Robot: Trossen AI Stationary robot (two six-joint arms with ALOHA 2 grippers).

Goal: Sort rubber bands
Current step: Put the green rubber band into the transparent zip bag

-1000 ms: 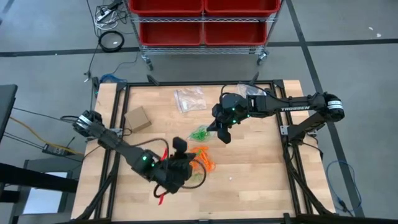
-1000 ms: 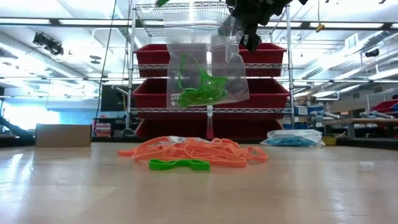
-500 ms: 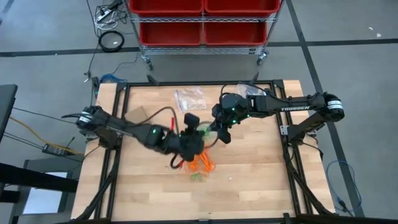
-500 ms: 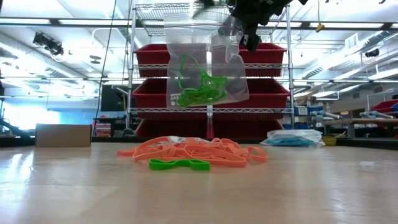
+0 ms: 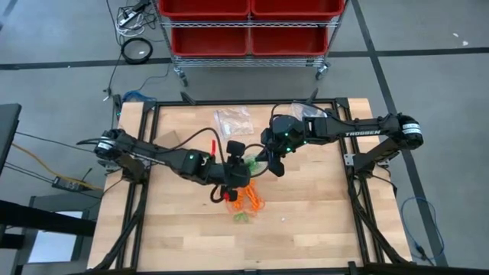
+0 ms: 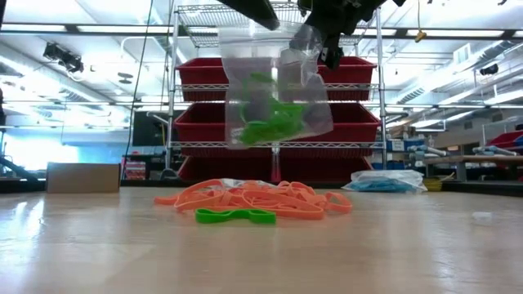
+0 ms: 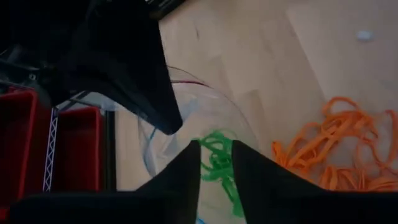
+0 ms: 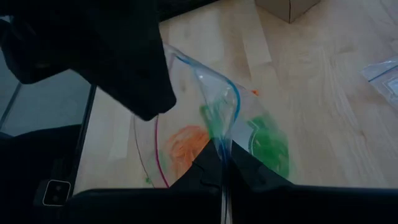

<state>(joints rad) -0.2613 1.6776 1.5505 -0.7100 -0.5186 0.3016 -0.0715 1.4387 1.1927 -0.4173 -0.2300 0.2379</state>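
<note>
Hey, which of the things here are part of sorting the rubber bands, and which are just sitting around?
Part of the job:
- green rubber bands in the clear bag held up by the right gripper
- orange rubber bands on the table
- left gripper, over the bag

Lying about:
- cardboard box
- red bins

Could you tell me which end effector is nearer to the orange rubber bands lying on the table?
Left. The left end effector hovers high above the orange rubber bands, at the hanging clear bag. The right end effector, pinching that bag's edge, sits farther toward the table's right.
</note>
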